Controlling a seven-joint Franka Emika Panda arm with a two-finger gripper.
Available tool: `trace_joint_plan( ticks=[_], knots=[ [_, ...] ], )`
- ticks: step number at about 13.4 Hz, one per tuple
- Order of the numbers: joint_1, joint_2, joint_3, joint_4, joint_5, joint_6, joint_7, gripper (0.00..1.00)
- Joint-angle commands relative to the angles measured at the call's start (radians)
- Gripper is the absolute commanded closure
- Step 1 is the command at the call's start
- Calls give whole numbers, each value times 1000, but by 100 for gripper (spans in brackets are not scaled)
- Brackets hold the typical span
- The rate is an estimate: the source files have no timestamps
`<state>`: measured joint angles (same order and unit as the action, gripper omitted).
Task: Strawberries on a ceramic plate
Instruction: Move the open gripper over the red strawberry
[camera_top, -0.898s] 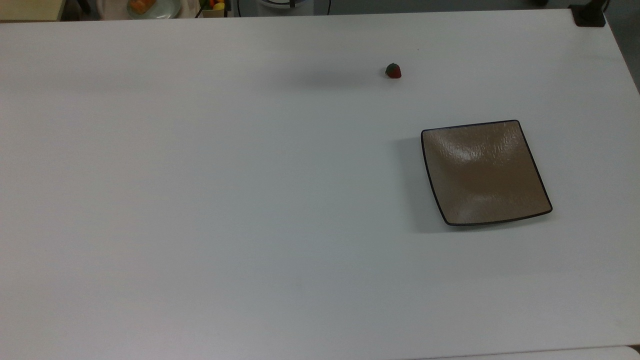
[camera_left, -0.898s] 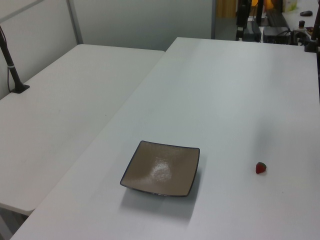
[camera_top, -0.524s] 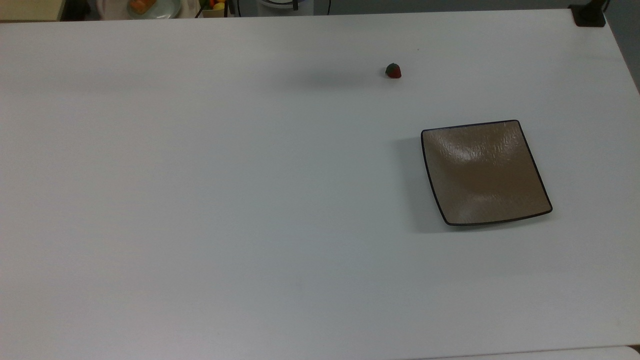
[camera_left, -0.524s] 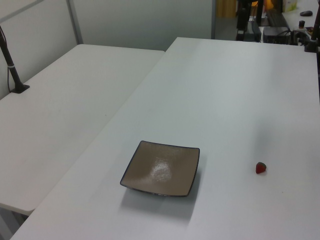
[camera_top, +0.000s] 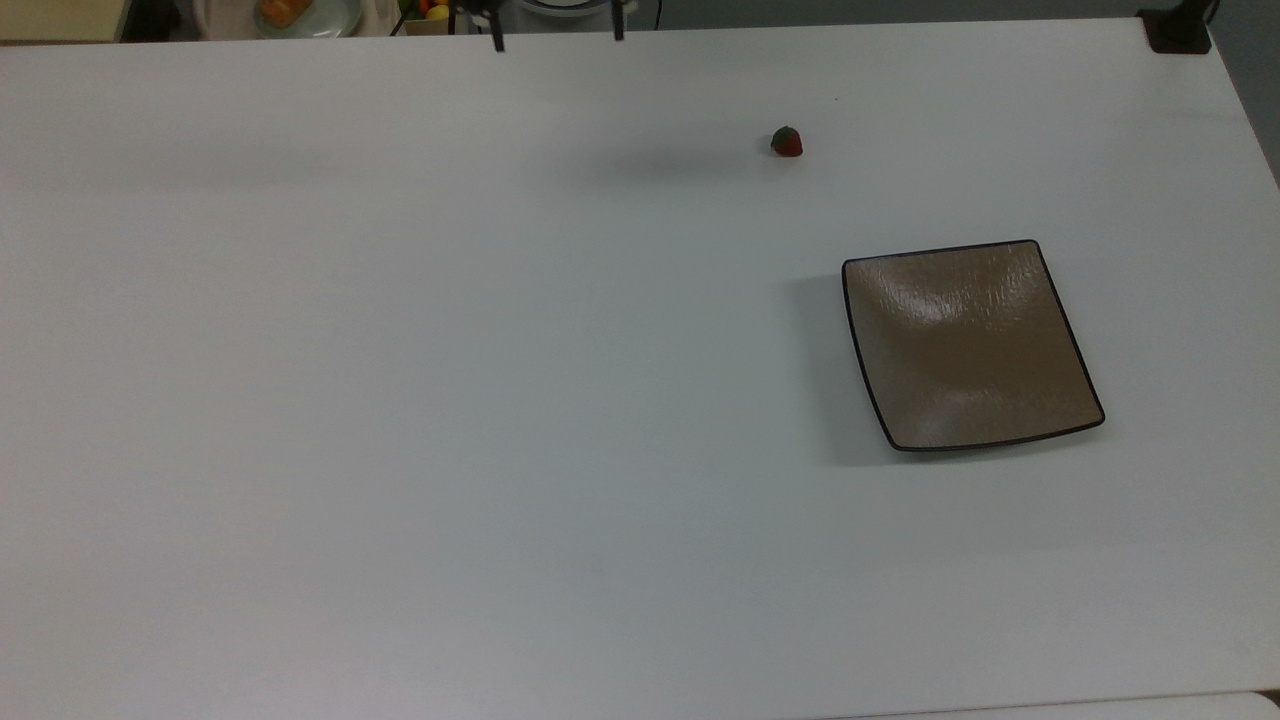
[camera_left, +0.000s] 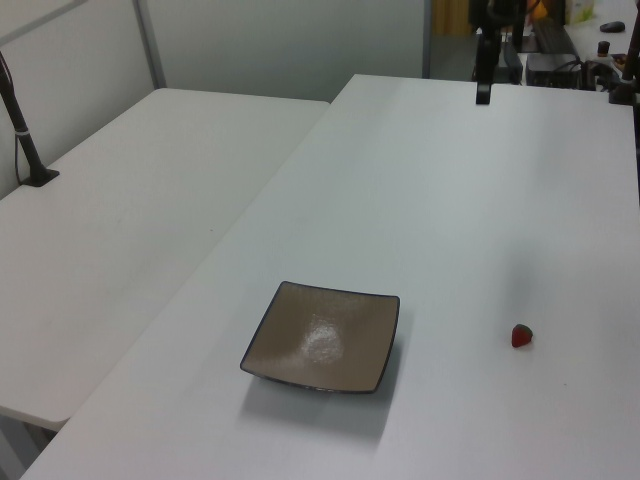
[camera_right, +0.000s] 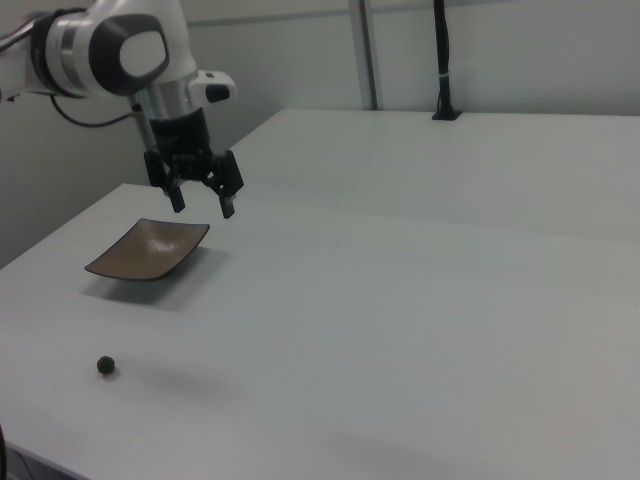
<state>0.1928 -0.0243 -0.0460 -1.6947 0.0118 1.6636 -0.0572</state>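
Note:
A tiny red strawberry (camera_top: 787, 143) with a dark green cap lies on the white table, up and to the left of the ceramic plate (camera_top: 970, 345) in the top view. The plate, square, tan-brown and black-rimmed, holds nothing. In the left view the strawberry (camera_left: 521, 336) lies to the right of the plate (camera_left: 322, 337). In the right view my gripper (camera_right: 203, 203) hangs open above the table beyond the plate (camera_right: 150, 250), well away from the strawberry (camera_right: 104, 365). Its fingertips (camera_top: 497, 42) poke in at the top view's upper edge.
A pale round plate with orange food (camera_top: 300, 15) sits past the table's far edge in the top view. A black post base (camera_top: 1180, 35) stands at the top view's upper right corner. A second white table (camera_left: 120, 230) adjoins on the left view's left.
My gripper's fingers have come into the top view's upper edge and the left view's top. The strawberry and plate have not moved.

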Motion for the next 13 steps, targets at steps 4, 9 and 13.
trace_joint_plan(
  ticks=[4, 9, 13],
  knots=[
    [33, -19, 38, -155, -16, 28, -4, 0],
    [34, -13, 130, -304, -69, 38, -3, 0],
    [48, 17, 225, -365, -69, 42, -4, 0]
  ],
)
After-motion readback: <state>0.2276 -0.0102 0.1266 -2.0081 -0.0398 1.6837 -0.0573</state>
